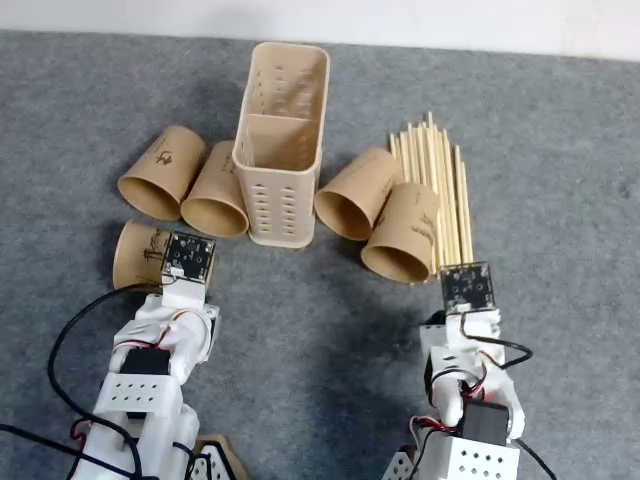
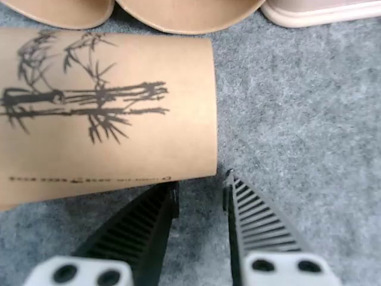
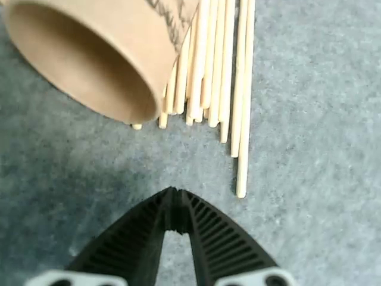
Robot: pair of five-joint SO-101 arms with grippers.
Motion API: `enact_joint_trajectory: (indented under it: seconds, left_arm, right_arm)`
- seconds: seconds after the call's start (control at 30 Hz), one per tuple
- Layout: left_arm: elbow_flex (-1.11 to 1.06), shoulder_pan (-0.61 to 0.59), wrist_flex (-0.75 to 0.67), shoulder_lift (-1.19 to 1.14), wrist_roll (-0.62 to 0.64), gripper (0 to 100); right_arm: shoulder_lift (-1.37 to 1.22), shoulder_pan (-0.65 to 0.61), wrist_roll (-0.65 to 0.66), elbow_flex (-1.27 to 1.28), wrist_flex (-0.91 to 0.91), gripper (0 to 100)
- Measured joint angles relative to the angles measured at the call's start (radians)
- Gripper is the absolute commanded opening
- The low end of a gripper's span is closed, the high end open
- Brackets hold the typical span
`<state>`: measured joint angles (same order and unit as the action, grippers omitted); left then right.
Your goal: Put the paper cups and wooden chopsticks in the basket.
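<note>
A tall cream basket [image 1: 280,150] stands upright at the back centre. Several brown paper cups lie on their sides around it: two to its left [image 1: 160,172], two to its right [image 1: 355,193], and one with a bamboo print [image 2: 107,113] right ahead of my left gripper [image 2: 199,193]. That gripper is open a little, empty, its tips just short of the cup's side near its base. A bundle of wooden chopsticks [image 3: 220,71] lies beside the rightmost cup [image 3: 89,53]. My right gripper [image 3: 177,196] is shut on nothing, a short way before the chopstick ends.
Everything rests on grey carpet-like matting [image 1: 330,330]. The basket's base [image 2: 321,12] and two more cup mouths [image 2: 184,15] sit just beyond the bamboo cup. Open matting lies between the two arms and to the right of the chopsticks.
</note>
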<state>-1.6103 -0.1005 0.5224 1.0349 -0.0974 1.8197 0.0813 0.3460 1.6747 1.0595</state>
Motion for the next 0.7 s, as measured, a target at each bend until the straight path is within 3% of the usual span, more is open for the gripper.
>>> enact_joint_trajectory:
  seconds: [0.3, 0.5, 0.6, 0.7]
  left_arm:
    - [0.009, 0.044, 0.0, 0.0, -0.002, 15]
    - [0.212, -0.017, 0.009, -0.002, -0.133, 18]
    - [0.413, -0.029, 0.126, -0.002, -0.107, 25]
    - [0.649, -0.035, 0.31, -0.002, -0.084, 25]
  right_arm:
    - [0.002, -0.037, -0.063, -0.043, 0.077, 1.0]
    - [0.005, -0.038, -0.063, -0.008, 0.077, 1.0]
    - [0.006, -0.038, -0.063, -0.003, 0.075, 1.0]
    - [0.006, -0.038, -0.063, -0.003, 0.071, 1.0]
